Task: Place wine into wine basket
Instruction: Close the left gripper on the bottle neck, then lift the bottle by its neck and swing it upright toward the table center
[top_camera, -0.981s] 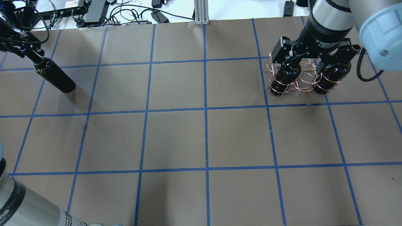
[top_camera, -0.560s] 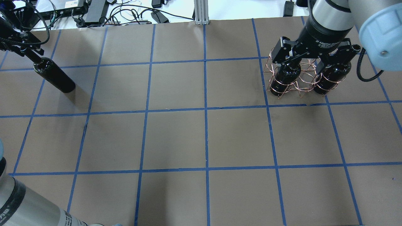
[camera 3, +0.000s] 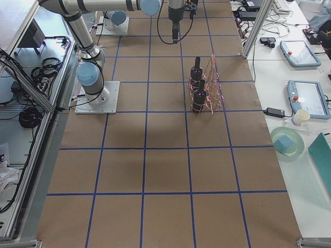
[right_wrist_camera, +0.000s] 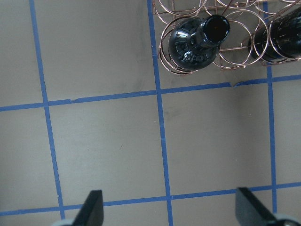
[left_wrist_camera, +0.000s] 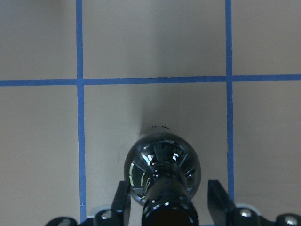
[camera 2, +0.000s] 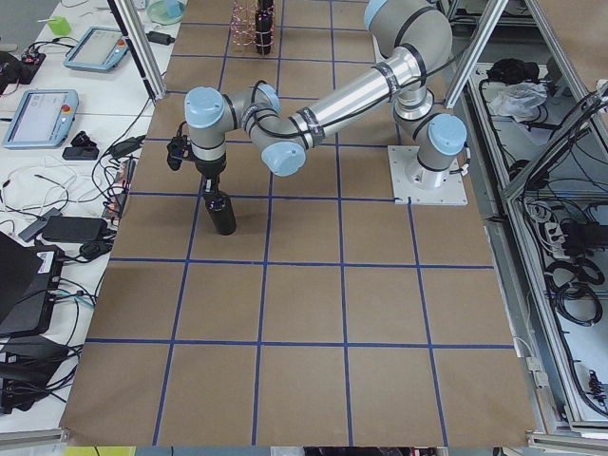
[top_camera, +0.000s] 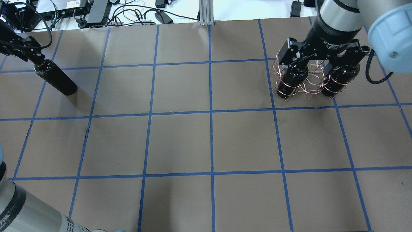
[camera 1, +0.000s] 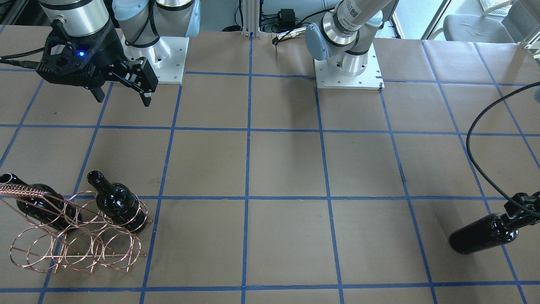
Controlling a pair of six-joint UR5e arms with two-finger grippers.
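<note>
Big table point(top_camera: 180, 141) w/ brown paper on top; blue tape lines point(top_camera: 210, 129) make squares all over it. At the table's far edge in the overhead view: a silver metal post point(top_camera: 206, 11), plus black boxes & a mess of cables point(top_camera: 128, 13) on white. Along one long side of the table is a white bench point(camera 2: 71, 152) w/ 2 screen pads point(camera 2: 38, 116), a black laptop point(camera 2: 24, 285), a green bowl point(camera 3: 287, 142) & a paper cup point(camera 3: 299, 117). Grey chair point(camera 1: 472, 27) sits past a table corner. Light is bright & even, w/ soft shadows.
</note>
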